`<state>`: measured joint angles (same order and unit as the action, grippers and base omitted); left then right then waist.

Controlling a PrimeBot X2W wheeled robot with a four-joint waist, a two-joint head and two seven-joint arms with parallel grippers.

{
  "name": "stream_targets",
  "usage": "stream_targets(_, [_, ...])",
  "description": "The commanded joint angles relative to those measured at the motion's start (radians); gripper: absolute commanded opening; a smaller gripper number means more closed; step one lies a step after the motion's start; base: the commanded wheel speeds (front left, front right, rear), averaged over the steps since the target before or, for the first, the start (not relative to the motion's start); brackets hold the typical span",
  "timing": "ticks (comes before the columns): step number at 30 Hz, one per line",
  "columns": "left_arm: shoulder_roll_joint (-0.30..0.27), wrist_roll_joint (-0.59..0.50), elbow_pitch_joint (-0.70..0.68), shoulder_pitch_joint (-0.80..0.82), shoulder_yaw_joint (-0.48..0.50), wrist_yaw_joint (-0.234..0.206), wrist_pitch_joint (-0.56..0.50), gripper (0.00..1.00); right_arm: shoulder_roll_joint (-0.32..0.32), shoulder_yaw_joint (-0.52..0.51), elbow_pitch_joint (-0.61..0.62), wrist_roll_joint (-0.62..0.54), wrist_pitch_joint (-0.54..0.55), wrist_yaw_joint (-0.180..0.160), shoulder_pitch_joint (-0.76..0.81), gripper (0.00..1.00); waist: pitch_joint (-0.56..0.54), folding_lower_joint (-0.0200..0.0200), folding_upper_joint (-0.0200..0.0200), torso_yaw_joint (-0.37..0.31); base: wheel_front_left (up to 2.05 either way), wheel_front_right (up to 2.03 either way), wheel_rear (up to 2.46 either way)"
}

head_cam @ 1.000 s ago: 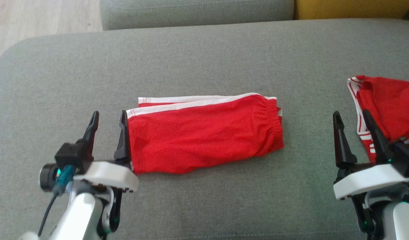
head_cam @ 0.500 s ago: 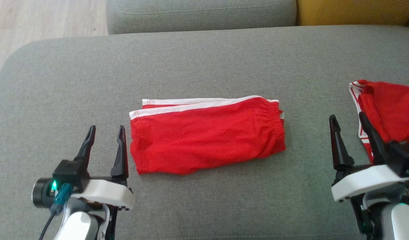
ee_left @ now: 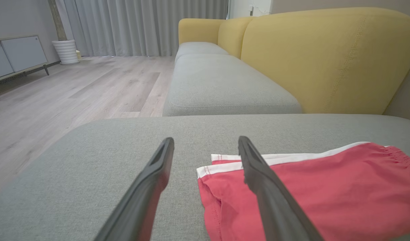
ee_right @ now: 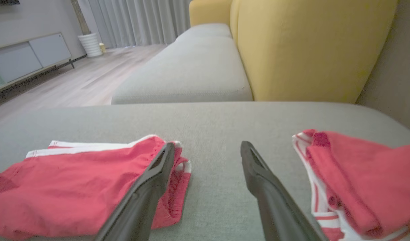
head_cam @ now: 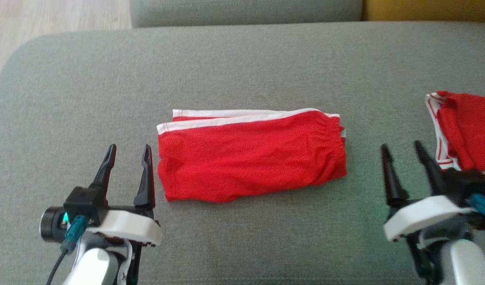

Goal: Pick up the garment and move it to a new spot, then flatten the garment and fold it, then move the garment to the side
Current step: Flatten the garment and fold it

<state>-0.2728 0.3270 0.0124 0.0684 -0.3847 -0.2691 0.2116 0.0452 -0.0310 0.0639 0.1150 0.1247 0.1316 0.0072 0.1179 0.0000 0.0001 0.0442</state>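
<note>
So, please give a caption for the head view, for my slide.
Folded red garment lies on the grey sofa seat between the open left gripper and open right gripper.

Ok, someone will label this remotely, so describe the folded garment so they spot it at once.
Start at the wide grey sofa cushion and look to its middle. The folded red shorts lie flat there as a neat rectangle, a white stripe along the far edge. The other red garment sits rumpled at the cushion's right edge.
</note>
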Motion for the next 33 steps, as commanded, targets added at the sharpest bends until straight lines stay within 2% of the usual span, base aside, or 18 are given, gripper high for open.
stream_targets(1, [-0.015,-0.008,-0.034,0.062,0.032,0.005,0.001,1.0,0.006,0.045,-0.01,0.009,0.001,-0.001,-0.066,1.0,0.028,0.0,-0.0001,0.019,0.0,0.0,0.0])
stream_targets(7, [0.004,-0.007,-0.019,0.107,0.02,0.019,0.014,1.0,0.008,0.127,-0.227,0.031,-0.026,-0.001,-0.206,1.0,0.089,0.0,-0.0001,0.057,0.0,0.0,0.0])
stream_targets(12, [0.027,-0.007,-0.001,0.139,0.003,0.031,0.026,1.0,0.007,0.101,-0.404,0.034,-0.046,-0.001,-0.29,1.0,0.122,0.0,-0.0001,0.085,0.0,0.0,0.0])
stream_targets(22, [0.048,-0.01,0.032,0.163,-0.002,0.043,0.042,1.0,0.006,0.098,-0.604,0.106,0.006,-0.001,-0.341,1.0,0.144,0.0,-0.0001,0.088,0.0,0.0,0.0])
stream_targets(23, [0.048,-0.011,0.034,0.164,-0.001,0.043,0.043,1.0,0.006,0.104,-0.611,0.125,0.012,-0.001,-0.345,0.47,0.145,0.0,-0.0001,0.086,0.0,0.0,0.0])
stream_targets(24, [0.048,-0.012,0.035,0.166,0.0,0.043,0.044,1.0,0.006,0.111,-0.616,0.137,0.017,-0.001,-0.348,0.13,0.145,0.0,-0.0001,0.083,0.0,0.0,0.0])
stream_targets(25, [0.048,-0.012,0.036,0.167,0.001,0.043,0.044,1.0,0.006,0.118,-0.617,0.145,0.017,-0.001,-0.352,0.0,0.145,0.0,-0.0001,0.08,0.0,0.0,0.0])
stream_targets(29, [0.048,-0.013,0.041,0.163,0.006,0.041,0.046,1.0,0.017,0.133,-0.609,0.176,0.007,-0.001,-0.352,0.0,0.135,0.0,-0.0001,0.064,0.0,0.0,0.0])
stream_targets(33, [0.048,-0.011,0.044,0.155,0.01,0.042,0.048,1.0,0.058,0.137,-0.578,0.207,0.002,-0.001,-0.328,0.0,0.121,0.0,-0.0001,0.05,0.0,0.0,0.0])
